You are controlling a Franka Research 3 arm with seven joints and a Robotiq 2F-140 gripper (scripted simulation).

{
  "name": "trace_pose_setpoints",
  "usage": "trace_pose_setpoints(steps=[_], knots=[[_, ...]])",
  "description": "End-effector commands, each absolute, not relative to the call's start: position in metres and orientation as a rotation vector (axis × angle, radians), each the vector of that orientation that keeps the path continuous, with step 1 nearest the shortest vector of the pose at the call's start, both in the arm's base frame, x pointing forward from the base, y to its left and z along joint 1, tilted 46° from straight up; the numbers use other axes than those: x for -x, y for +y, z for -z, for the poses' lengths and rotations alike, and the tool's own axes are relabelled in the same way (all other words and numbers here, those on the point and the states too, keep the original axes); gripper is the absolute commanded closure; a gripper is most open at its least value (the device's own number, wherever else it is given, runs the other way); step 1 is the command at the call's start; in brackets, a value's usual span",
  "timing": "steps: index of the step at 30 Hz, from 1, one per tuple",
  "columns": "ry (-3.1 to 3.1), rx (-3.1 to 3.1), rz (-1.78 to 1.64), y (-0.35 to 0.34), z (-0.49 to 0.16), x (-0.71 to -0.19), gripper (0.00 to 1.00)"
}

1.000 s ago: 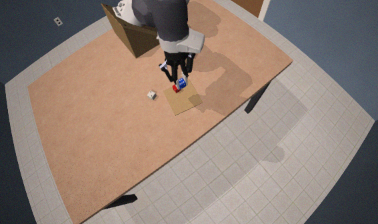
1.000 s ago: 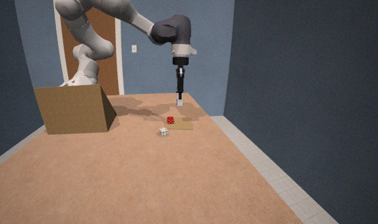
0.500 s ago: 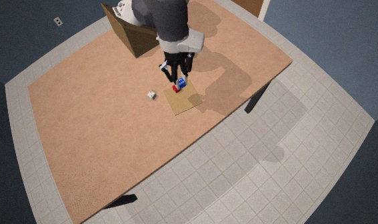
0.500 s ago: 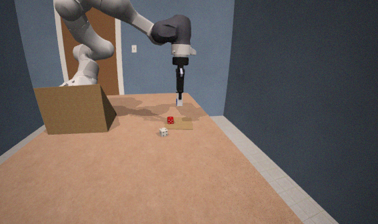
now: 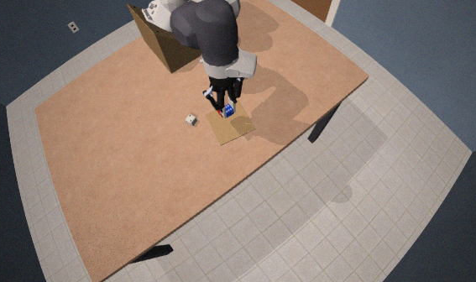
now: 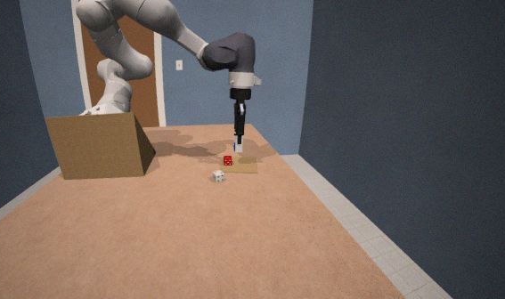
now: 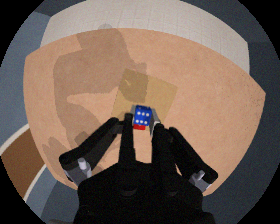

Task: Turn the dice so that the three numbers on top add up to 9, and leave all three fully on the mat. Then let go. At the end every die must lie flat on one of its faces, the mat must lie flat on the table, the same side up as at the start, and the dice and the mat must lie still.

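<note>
My gripper (image 5: 227,112) (image 6: 239,146) (image 7: 143,120) is shut on the blue die (image 5: 228,109) (image 6: 234,146) (image 7: 142,114) and holds it above the tan mat (image 5: 227,136) (image 6: 247,169) (image 7: 163,95). In the wrist view a blue face with several white pips points towards the camera. The red die (image 5: 220,112) (image 6: 227,160) (image 7: 139,127) rests at the mat's edge, partly hidden by finger and blue die in the top view and the wrist view. The white die (image 5: 190,119) (image 6: 218,176) lies on the table, off the mat. The top numbers are too small to read surely.
A brown box-like block (image 5: 172,56) (image 6: 95,147) stands on the table (image 5: 126,168) (image 6: 187,231) near the arm's base. The table's long edge runs beyond the mat, on the side away from the block. The arm's shadow falls across part of the mat.
</note>
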State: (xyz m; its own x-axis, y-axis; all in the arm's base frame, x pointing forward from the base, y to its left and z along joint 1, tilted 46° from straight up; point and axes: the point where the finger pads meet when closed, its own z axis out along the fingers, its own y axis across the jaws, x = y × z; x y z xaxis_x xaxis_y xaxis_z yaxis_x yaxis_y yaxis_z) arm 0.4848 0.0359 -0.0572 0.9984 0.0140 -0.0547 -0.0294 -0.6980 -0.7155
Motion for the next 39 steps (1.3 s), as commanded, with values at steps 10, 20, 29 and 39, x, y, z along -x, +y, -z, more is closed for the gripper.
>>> trace_pose_setpoints(steps=[10, 20, 29, 39], knots=[[0.026, 2.347, -0.054, 0.066, 0.09, -0.489, 0.84], [0.026, 2.347, -0.054, 0.071, 0.094, -0.489, 0.84], [0.026, 2.347, -0.054, 0.071, 0.094, -0.489, 0.84], [0.026, 2.347, -0.054, 0.071, 0.094, -0.489, 0.84]])
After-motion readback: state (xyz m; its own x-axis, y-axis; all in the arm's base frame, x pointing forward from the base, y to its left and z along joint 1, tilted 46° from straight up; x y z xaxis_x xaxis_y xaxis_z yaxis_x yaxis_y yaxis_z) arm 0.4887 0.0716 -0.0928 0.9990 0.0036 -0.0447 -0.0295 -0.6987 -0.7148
